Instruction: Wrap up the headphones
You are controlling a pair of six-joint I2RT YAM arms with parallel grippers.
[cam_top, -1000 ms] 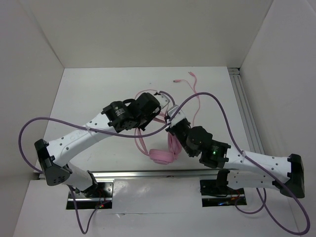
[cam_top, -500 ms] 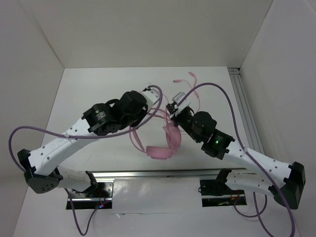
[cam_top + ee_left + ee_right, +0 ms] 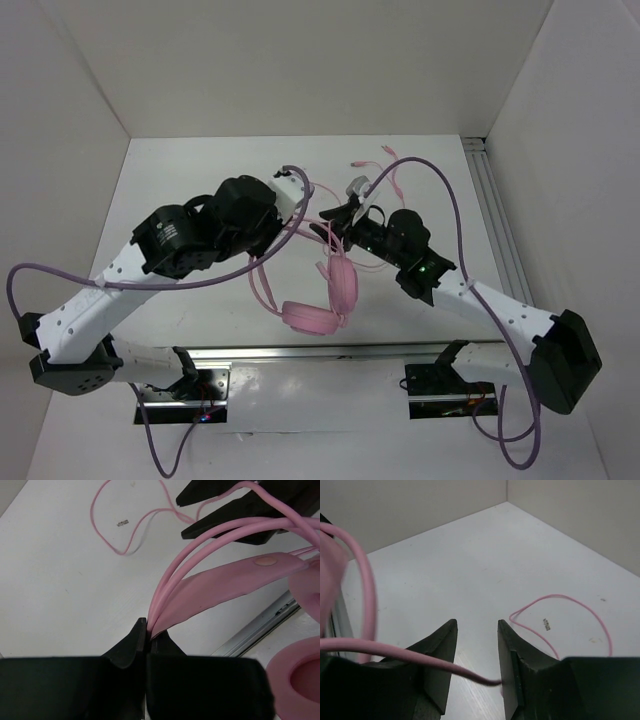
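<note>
Headphones (image 3: 340, 285) at the near middle of the table (image 3: 180, 190), between the two grippers. Top view: one ear cup (image 3: 310, 318) sits just beside the rail (image 3: 300, 352) at the table's near edge; the second cup (image 3: 343, 280) stands on edge just behind it; whether either touches the table cannot be told. Headband (image 3: 225, 582) runs from the cups to the left gripper (image 3: 146, 627), whose fingers are pressed together on the flat band and on the two thin pink strands beside it. Right gripper (image 3: 476, 630): fingers spread, nothing pinched. A strand of cord (image 3: 410, 655) crosses in front of the finger on the left of its wrist view and ends in the gap. Left wrist view: the same spread fingers (image 3: 225, 522) appear at top, with pink strands passing between them. Farther on, a loose loop of cord lies flat on the table; the plugs (image 3: 356, 162) rest toward the far side, apart from both arms
</note>
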